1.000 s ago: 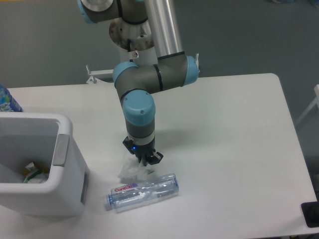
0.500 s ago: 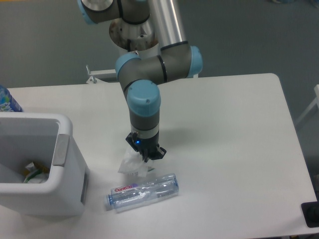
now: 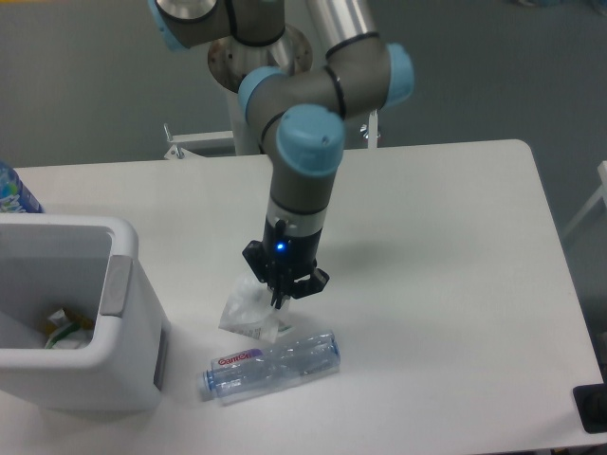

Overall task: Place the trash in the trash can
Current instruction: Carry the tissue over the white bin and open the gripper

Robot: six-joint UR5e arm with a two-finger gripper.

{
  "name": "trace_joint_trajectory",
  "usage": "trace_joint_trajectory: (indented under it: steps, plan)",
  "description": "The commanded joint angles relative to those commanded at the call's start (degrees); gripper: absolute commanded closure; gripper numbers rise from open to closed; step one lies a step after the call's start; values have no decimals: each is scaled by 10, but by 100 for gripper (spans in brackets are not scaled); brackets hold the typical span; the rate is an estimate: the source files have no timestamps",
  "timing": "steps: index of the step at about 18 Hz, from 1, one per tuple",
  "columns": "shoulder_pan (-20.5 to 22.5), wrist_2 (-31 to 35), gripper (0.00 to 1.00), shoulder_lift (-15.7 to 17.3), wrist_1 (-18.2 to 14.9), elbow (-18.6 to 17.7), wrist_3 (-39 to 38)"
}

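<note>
Shifted right of the trash can [image 3: 66, 313], my gripper [image 3: 282, 296] pinches the plastic wrapper [image 3: 245, 313] top; light, soft, crushable.

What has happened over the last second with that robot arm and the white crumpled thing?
The arm swung rightward and rose slightly; the gripper looks shut on the top of the plastic wrapper, which now looks stretched upward and shifted a little. The crushed bottle, the trash can and the blue-labelled bottle at the left edge stayed put.
</note>
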Motion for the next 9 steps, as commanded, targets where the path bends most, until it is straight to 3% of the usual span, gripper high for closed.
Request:
trace_joint_trajectory:
  steps: [5,9]
  plan:
    - [-5,-49,100,14,0,61,-81]
    - [-9,-91,100,51,0,70,-115]
